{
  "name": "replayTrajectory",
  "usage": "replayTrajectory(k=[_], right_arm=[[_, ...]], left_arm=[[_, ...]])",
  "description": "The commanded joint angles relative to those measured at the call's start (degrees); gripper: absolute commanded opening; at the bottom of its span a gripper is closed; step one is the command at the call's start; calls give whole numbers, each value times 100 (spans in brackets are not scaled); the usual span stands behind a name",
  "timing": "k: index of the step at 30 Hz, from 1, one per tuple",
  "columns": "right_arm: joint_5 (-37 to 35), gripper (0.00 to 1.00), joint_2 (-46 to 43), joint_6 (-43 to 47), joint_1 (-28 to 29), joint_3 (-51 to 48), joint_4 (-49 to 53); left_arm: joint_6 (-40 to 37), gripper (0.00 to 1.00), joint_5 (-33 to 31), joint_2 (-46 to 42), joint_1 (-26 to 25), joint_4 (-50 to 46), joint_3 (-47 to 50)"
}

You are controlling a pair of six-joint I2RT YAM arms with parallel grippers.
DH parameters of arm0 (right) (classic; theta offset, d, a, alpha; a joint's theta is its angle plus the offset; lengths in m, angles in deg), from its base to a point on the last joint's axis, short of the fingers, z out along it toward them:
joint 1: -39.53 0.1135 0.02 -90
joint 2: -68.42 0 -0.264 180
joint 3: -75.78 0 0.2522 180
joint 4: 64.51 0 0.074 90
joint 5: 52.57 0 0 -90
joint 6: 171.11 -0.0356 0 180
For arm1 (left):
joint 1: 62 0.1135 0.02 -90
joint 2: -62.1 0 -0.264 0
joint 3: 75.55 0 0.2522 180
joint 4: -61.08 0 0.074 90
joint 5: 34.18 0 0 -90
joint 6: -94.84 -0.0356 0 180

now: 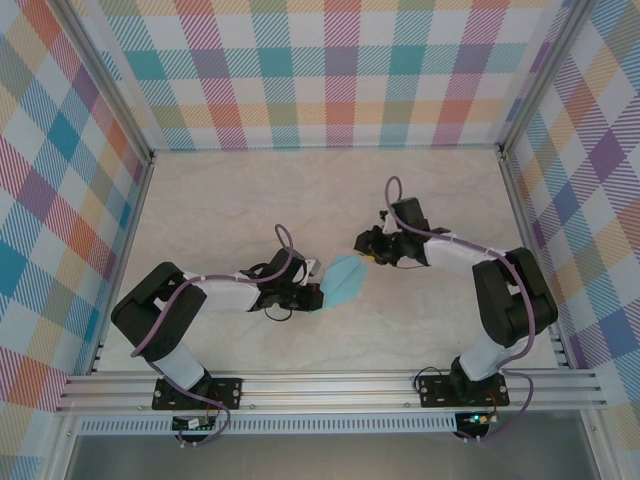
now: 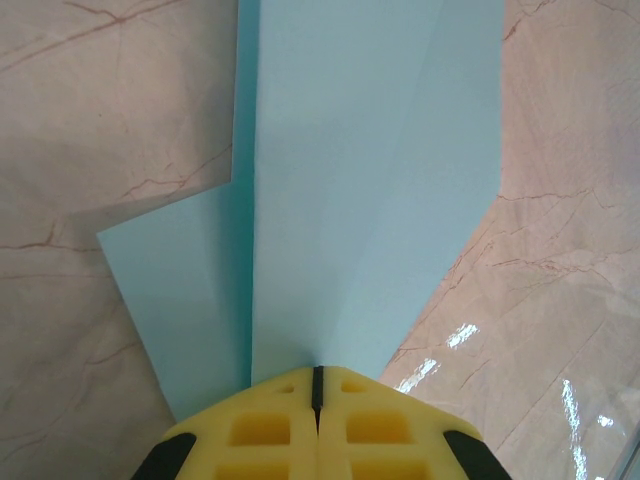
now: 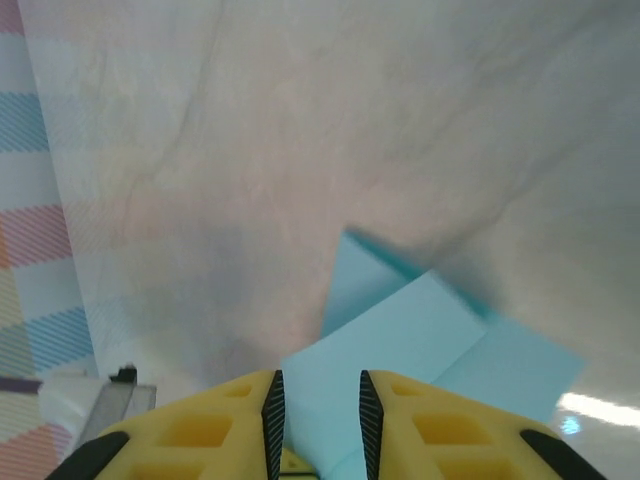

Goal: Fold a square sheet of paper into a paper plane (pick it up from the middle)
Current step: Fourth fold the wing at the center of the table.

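Left tool [image 2: 318, 390] pinches the part-folded paper [image 2: 370, 180]; right tool [image 3: 318, 400] moves parted above its edge, probably to regrip for another crease.

Spreads pale and flat as a cream marble-patterned tabletop [image 1: 250, 200] veined in thin reddish-brown lines, shut in at the back and both sides by upright wall panels [image 1: 340, 70] printed in pastel plaid of teal, orange, pink and purple. Meets silver aluminium posts [image 1: 100, 75] at the back corners and slotted silver aluminium rails [image 1: 330, 388] along the near edge. Catches bright white glare patches [image 2: 460, 335] on the glossy surface in the left wrist view.
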Motion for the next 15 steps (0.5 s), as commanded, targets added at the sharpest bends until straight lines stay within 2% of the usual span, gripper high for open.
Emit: replayTrajectory(k=[1,6,11,15], right_arm=[[78,27,179,-318,525,-165,-318],[59,24,573,-651,1116,-90,-640],[110,22,877,-940,1339,-196,-1018],[-112,22,1092,-876,1405,-206,-820]], left_arm=[[-4,3,-346,132,-38,-789,149],[12,4,-313,138,-42,-797,109],[13,4,-347,147,-43,-824,98],[20,4,-350,158,-44,-830,104]])
